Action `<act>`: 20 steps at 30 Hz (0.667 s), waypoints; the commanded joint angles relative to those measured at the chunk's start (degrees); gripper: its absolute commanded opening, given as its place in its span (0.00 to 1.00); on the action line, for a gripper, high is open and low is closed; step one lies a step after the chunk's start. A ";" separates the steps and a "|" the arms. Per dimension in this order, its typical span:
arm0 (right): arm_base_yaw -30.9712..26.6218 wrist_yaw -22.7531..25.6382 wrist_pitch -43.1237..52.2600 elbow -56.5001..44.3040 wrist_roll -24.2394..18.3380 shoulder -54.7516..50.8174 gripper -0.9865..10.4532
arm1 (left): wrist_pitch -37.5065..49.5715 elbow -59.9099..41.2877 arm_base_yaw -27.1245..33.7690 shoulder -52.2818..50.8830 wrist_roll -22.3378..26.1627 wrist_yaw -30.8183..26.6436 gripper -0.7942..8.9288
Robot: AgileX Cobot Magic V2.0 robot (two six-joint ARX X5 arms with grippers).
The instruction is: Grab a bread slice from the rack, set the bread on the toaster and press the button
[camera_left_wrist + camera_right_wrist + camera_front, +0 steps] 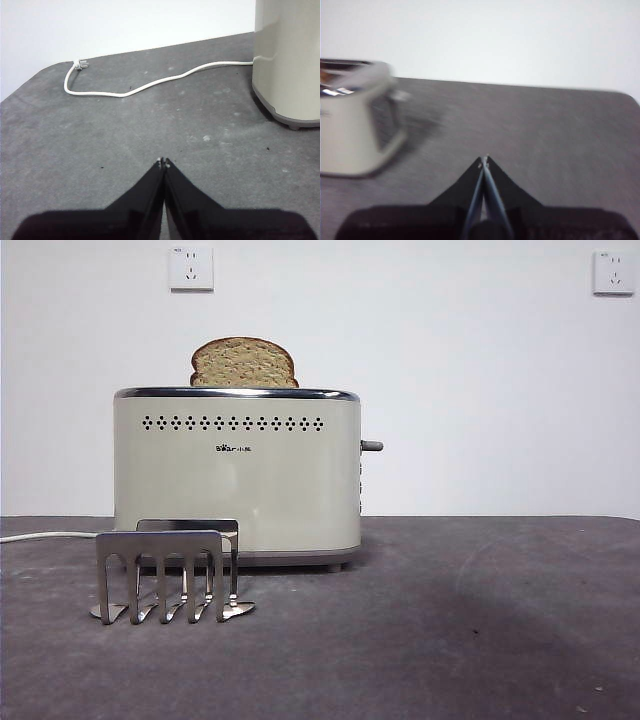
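Observation:
The brown slice of bread [244, 364] stands in the top slot of the cream toaster [236, 480], its rounded top sticking up above the chrome rim. The toaster's lever [372, 446] juts from its right side, high up. The silver rack [168, 575] stands in front of the toaster's left part and holds no bread. Neither arm shows in the front view. My left gripper [164, 162] is shut and empty above the table, with the toaster [290, 60] to one side. My right gripper [484, 160] is shut and empty, away from the toaster [355, 117].
The toaster's white cord [150, 84] runs across the grey table [480, 620] to a loose plug [80, 64]. It also shows at the front view's left edge [45, 536]. Two wall sockets [191, 268] sit on the white wall behind.

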 commanded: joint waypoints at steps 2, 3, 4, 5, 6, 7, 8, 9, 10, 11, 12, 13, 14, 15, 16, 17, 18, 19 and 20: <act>-0.04 2.49 2.12 -6.14 1.79 -4.87 0.09 | -0.15 -0.74 0.22 -0.13 -0.33 -0.15 0.08; 0.00 3.23 2.12 -7.45 1.81 -6.12 0.09 | -0.15 -0.74 0.22 -0.13 -0.33 -0.15 0.08; 0.00 3.67 2.12 -8.76 1.77 -7.23 0.09 | -0.13 -0.74 0.22 -0.13 -0.33 -0.15 0.08; 0.00 4.13 2.12 -9.81 1.81 -8.24 0.09 | -0.15 -0.74 0.22 -0.13 -0.33 -0.15 0.08; 0.02 4.81 2.10 -11.06 2.01 -9.35 0.09 | -0.15 -0.74 0.22 -0.13 -0.33 -0.15 0.08; 0.07 4.90 2.10 -12.24 2.29 -10.36 0.09 | -0.15 -0.74 0.22 -0.13 -0.33 -0.15 0.08; 0.07 4.87 2.10 -13.16 2.64 -11.21 0.09 | -0.15 -0.74 0.22 -0.13 -0.33 -0.15 0.08; 0.07 4.87 2.10 -14.21 3.10 -12.20 0.09 | -0.15 -0.74 0.22 -0.13 -0.33 -0.15 0.08; 0.09 4.87 2.10 -15.19 3.48 -13.22 0.09 | -0.13 -0.74 0.22 -0.13 -0.33 -0.15 0.08; 0.11 4.87 2.10 -16.00 3.82 -14.05 0.09 | -0.13 -0.74 0.22 -0.13 -0.33 -0.13 0.08; 0.17 4.85 2.08 -16.83 4.13 -14.93 0.09 | -0.15 -0.74 0.22 -0.13 -0.33 -0.15 0.08; 0.28 4.85 2.08 -17.59 4.39 -15.74 0.09 | -0.15 -0.74 0.22 -0.13 -0.33 -0.15 0.08; 0.46 4.85 2.08 -18.23 4.39 -16.33 0.09 | -0.15 -0.74 0.22 -0.13 -0.33 -0.15 0.08; 0.66 4.85 2.08 -18.93 4.37 -16.96 0.09 | -0.15 -0.74 0.22 -0.13 -0.33 -0.15 0.08; 0.92 4.87 1.27 -19.06 4.26 -16.96 0.09 | -0.15 -0.74 0.22 -0.13 -0.33 -0.15 0.08; 1.03 4.85 0.70 -19.06 4.24 -16.98 0.09 | -0.13 -0.74 0.22 -0.13 -0.33 -0.15 0.08; 1.22 4.85 0.17 -19.06 4.22 -16.98 0.09 | -0.15 -0.74 0.22 -0.13 -0.33 -0.15 0.08; 1.31 4.74 -0.22 -19.06 4.22 -16.98 0.09 | -0.13 -0.74 0.22 -0.13 -0.33 -0.15 0.08; 1.31 4.63 -0.39 -19.06 4.24 -16.98 0.09 | -0.13 -0.74 0.22 -0.13 -0.33 -0.15 0.08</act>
